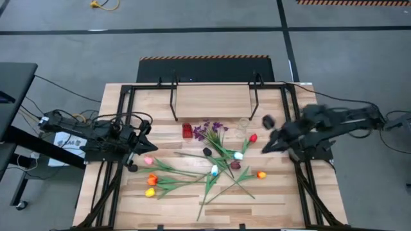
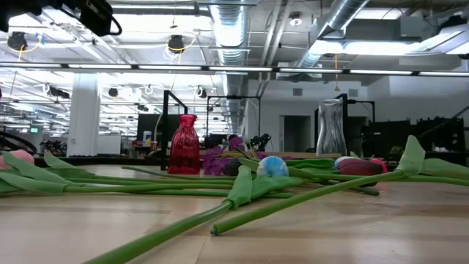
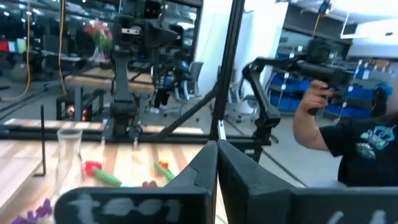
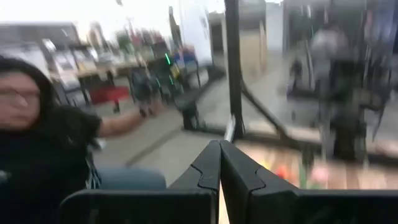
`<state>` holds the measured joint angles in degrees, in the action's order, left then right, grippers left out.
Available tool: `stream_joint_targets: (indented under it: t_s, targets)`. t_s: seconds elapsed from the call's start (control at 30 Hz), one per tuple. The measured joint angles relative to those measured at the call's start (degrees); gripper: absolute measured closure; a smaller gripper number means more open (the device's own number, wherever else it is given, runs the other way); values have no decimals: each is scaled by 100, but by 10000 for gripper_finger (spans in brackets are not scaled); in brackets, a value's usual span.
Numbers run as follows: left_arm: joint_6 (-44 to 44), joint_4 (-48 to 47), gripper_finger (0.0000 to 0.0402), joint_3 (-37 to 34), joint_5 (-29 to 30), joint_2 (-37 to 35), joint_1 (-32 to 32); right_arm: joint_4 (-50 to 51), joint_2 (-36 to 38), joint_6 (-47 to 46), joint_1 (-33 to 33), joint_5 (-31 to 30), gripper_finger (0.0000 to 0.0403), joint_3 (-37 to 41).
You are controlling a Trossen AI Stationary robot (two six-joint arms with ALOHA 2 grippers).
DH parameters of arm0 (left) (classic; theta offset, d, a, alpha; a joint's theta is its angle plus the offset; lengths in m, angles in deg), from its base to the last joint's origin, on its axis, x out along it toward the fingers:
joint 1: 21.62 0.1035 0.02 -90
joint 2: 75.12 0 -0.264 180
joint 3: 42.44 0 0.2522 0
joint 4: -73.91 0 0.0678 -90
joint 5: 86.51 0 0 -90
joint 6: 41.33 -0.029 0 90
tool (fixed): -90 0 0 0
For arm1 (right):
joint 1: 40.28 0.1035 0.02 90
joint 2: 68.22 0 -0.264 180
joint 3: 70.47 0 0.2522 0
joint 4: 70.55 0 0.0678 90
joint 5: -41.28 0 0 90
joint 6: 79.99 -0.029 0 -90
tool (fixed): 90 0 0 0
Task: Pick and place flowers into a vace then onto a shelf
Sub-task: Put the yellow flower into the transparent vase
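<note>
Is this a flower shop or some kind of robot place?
Probably a robot lab, not a shop: bare ducts run overhead, more robot rigs stand behind, and fake flowers lie on a wooden table.

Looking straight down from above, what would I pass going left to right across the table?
Left gripper → orange and yellow tulips → red vase → purple sprig → clear vase → right gripper.
</note>
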<state>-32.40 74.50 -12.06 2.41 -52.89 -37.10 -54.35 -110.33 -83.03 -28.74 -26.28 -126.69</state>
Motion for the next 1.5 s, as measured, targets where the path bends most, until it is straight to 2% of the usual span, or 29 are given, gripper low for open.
stream_joint_targets:
  t_s: [0.27,0.47,0.57,0.83,1.0,1.2,1.5]
  targets:
    - [-517,273,401,2,-14,33,-265,-564,-1645,-43,865,-802,403,9]
    - [-512,273,401,2,-15,33,-285,-591,-2165,-427,1171,-1864,402,9]
    - [-501,273,401,4,-14,33,-285,-404,-2335,-779,1223,-2180,390,9]
    - [-608,-34,401,7,-9,36,-285,144,-2651,-1415,1310,-2052,327,-2]
    - [-610,-7,401,8,-4,62,-283,1421,-2664,-1914,1336,-2042,303,-2]
    - [-658,70,401,9,65,62,-281,2536,-2664,-2490,1552,-1949,299,-2]
    - [-843,68,401,9,193,62,-281,2641,-2908,-3214,1884,-2088,300,-2]
